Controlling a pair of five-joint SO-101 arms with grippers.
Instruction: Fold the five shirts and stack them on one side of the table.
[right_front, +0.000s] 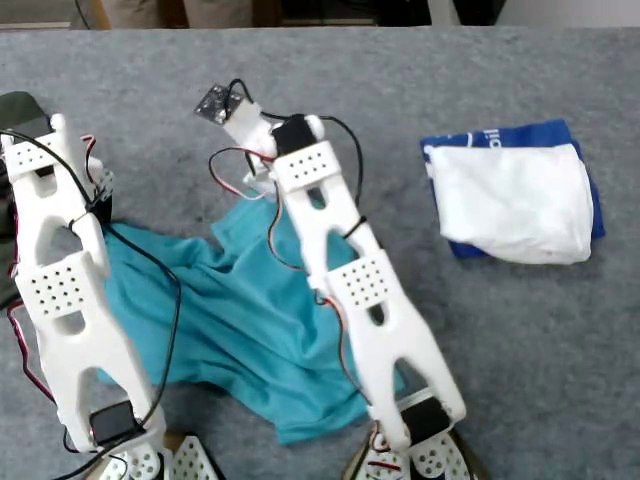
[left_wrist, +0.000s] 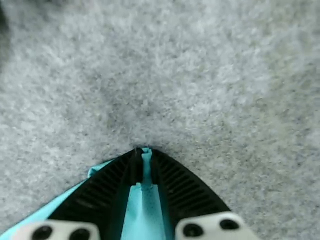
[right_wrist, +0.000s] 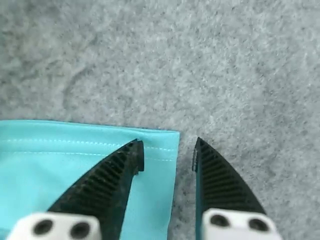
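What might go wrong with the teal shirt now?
1. The left gripper pinches just a thin bit of the shirt's edge, so it may slip out when pulled.
2. The right gripper is open at the shirt's corner, half over bare table; closing may miss the cloth.
3. The shirt lies crumpled under both arms, with a cable across it, so lifting might snag or fold it crooked.

In the high view, the left arm (right_front: 60, 290) and right arm (right_front: 350, 270) covered parts of the teal shirt (right_front: 230, 320). The white shirt (right_front: 515, 200) hid most of the blue shirt (right_front: 535, 133). A dark item (right_front: 18, 108) at 10 o'clock was cut off by the edge.
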